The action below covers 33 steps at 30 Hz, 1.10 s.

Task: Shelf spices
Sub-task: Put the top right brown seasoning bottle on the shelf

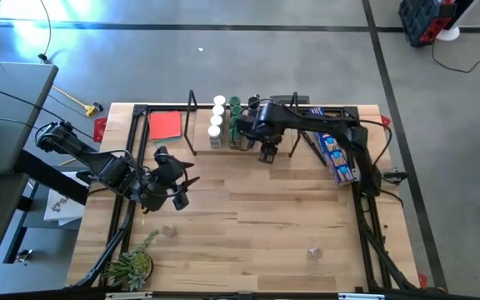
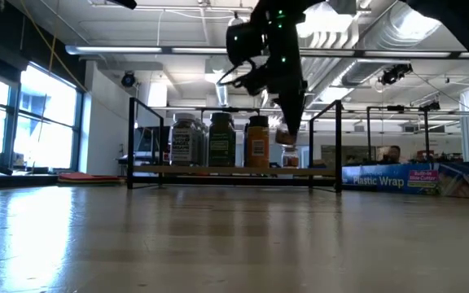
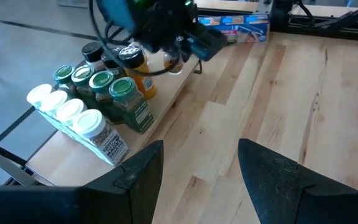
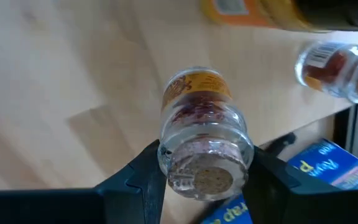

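So the jar [image 4: 205, 140] in play is a tiny clear glass one with a cork-looking stopper, a yellow-orange label and something reddish inside. The right gripper [image 4: 205, 163] has its fingers clamped on the jar's neck and is holding it just above the shelf [image 1: 223, 146], at the open end of the row near the front edge of the wooden board.

The rest of the spices are already lined up on the board: a row of white-capped jars [image 3: 73, 115], a row of green-capped ones [image 3: 107, 87] right behind them, then a couple with black caps [image 3: 93, 51] and an orange-labelled one [image 3: 138, 71] closest to the gripper. From the right wrist view there's another small clear jar [image 4: 340, 71] with red stuff in it, standing just past the held one; can't really tell whether it's on the board or beside it.

The shelf's thin black wire uprights stand around the jars, and the right arm itself blocks a good chunk of the row from above. A blue box [image 1: 333, 150] lies on the table just beside the shelf, and a flat red square [image 1: 165, 125] sits on the other side.

The left gripper [image 1: 177, 190] hangs over the table well away from the shelf, fingers spread apart with nothing between them. Two more small jars [image 1: 313, 252] [image 1: 168, 231] sit out on the table [image 1: 257, 225], and a green plant [image 1: 132, 267] is at the near corner.
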Motion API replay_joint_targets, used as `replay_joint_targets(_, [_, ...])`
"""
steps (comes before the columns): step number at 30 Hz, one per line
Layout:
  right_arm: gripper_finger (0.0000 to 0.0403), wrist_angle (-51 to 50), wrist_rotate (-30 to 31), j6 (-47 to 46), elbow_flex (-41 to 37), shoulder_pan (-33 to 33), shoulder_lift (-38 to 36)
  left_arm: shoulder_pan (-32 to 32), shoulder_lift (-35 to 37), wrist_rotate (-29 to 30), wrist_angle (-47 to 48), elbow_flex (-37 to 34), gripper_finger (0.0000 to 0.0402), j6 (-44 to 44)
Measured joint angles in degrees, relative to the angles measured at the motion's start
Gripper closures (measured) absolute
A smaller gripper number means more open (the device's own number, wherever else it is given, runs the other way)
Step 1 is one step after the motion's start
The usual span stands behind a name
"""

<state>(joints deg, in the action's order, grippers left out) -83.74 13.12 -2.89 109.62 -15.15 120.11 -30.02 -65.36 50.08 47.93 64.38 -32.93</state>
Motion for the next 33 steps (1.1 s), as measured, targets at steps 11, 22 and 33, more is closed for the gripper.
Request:
replay_joint_targets(11, [0.023,-1.06,1.76,7.88,1.14,-6.11,3.97,-0.02,0.0,0.0,-0.05,0.0,0.02,0.91])
replay_joint_targets(22, [0.0224,0.81,1.47,11.54,1.18,-10.15,4.14,-0.02,0.0,0.13,-0.27,0.0,0.02,2.08])
replay_joint_targets(33, [0.0222,1.46,1.34,11.82,1.18,-11.13,4.14,-0.04,0.0,-0.01,-0.35,0.0,0.02,1.68])
